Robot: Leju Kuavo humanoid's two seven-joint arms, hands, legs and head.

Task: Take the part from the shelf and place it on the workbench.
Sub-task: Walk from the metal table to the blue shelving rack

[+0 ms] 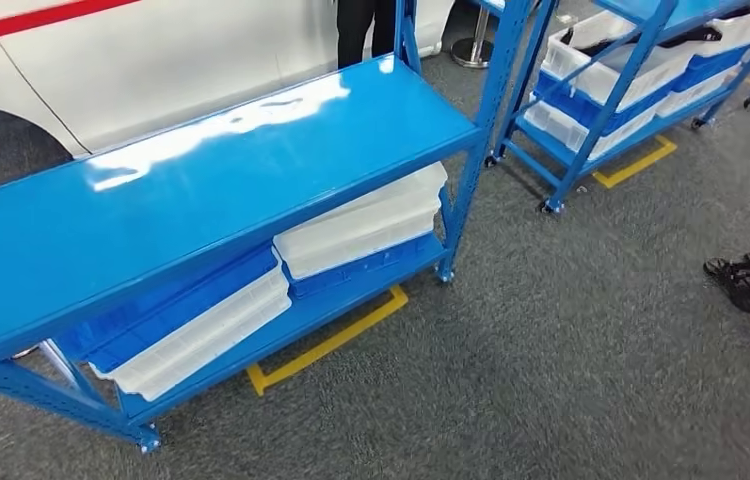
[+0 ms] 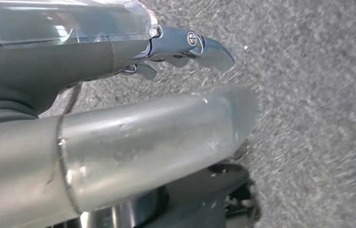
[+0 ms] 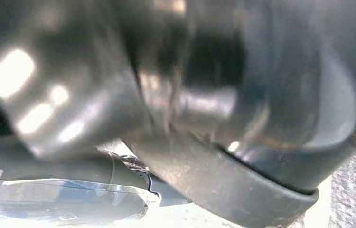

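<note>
left hand (image 2: 185, 50): seen over grey carpet in the left wrist view; fingers apart and nothing held, hand judged hanging at the side.
right hand: right wrist view blurred by dark housing; grasp cannot be told.
near shelf (image 1: 201, 190): blue top deck bare and glossy; no part seen on it.
lower deck bins (image 1: 361, 225): white and blue bins lie on the bottom deck, a stack towards each end; contents hidden.
far shelf (image 1: 631, 90): behind, at right; bins with dark items inside, too small to name.
part: not identified with certainty; possibly in the far bins.
progress: judged at the start; pickup, carry and placing all left.
</note>
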